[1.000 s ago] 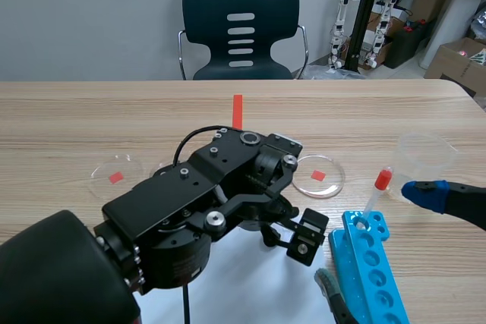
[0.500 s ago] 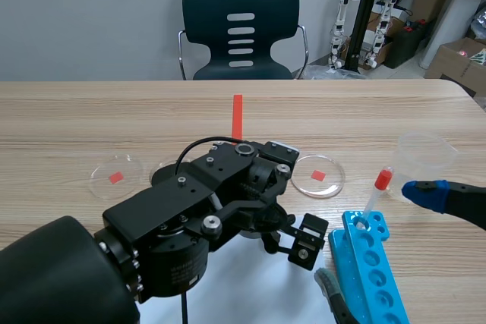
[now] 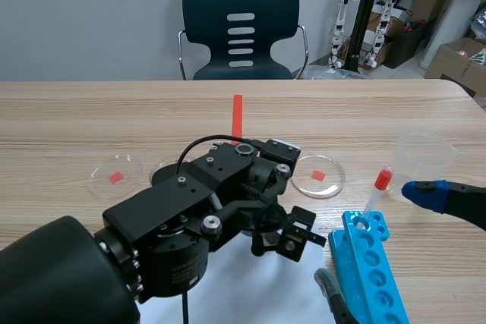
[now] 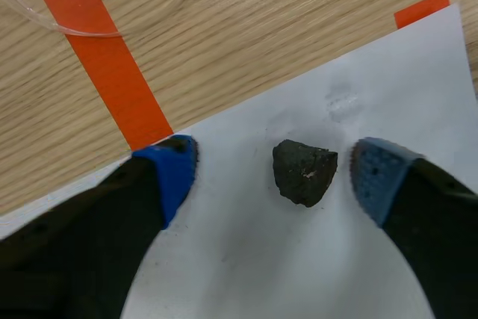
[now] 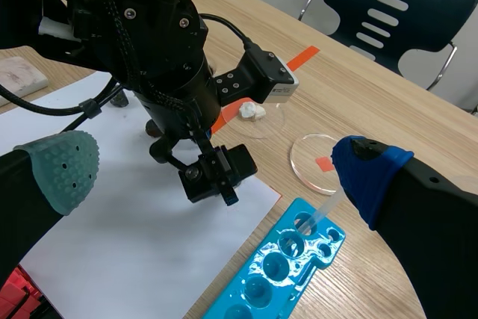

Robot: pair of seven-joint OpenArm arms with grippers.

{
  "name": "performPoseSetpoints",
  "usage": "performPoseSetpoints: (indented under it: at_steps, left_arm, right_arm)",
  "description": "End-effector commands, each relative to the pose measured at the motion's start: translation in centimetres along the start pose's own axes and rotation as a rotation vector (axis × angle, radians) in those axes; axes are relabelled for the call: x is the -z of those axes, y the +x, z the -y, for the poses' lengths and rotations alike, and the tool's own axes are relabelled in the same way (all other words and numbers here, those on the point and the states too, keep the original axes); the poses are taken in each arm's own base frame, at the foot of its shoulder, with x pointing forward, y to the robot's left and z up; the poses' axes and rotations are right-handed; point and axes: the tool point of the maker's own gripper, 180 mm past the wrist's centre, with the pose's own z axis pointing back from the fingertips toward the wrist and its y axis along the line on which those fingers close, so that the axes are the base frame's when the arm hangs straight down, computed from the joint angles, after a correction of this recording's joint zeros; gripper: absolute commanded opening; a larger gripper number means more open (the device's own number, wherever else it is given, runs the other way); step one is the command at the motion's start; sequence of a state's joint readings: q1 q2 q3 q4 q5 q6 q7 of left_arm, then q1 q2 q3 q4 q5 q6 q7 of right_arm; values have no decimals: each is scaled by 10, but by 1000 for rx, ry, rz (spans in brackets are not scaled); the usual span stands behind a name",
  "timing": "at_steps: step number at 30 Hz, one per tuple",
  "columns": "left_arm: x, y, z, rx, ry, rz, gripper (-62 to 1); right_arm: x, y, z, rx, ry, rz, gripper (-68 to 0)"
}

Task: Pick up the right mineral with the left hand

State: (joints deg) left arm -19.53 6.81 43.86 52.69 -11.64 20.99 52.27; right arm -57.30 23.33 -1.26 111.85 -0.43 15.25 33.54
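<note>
Mineral (image 4: 304,172) on white paper (image 4: 299,274), between the wide-apart fingers (image 4: 168,173) of the left hand (image 4: 275,173) (clear of both)

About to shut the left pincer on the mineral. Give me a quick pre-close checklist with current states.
1. The left pincer is open: ok, pads wide apart.
2. The mineral sits between the pads: ok, though off-centre, nearer one pad.
3. Pads clear of the mineral: ok, paper shows on both sides of it.
4. Nothing else in the gap: ok, only the white paper under it.
5. It is the right-hand mineral: cannot tell, only one shows in the left wrist view.
6. The right pincer is out of the way: ok, open by the blue rack.
</note>
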Motion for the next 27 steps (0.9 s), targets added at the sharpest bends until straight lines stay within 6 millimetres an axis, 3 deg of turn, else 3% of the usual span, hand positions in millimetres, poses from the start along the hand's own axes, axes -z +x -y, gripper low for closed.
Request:
performPoseSetpoints:
  at_steps: [1, 19, 27]
  left_arm:
    - [-6, 15, 13, -9, -30, 37, -244]
    - [-6, 8, 13, -8, -29, -3, -464]
    - [-6, 10, 12, -3, -20, 10, -480]
  right_arm:
    - [3, 12, 5, -8, -13, 44, 4]
    - [3, 12, 5, -8, -13, 44, 4]
    - [3, 12, 5, -8, -13, 44, 4]
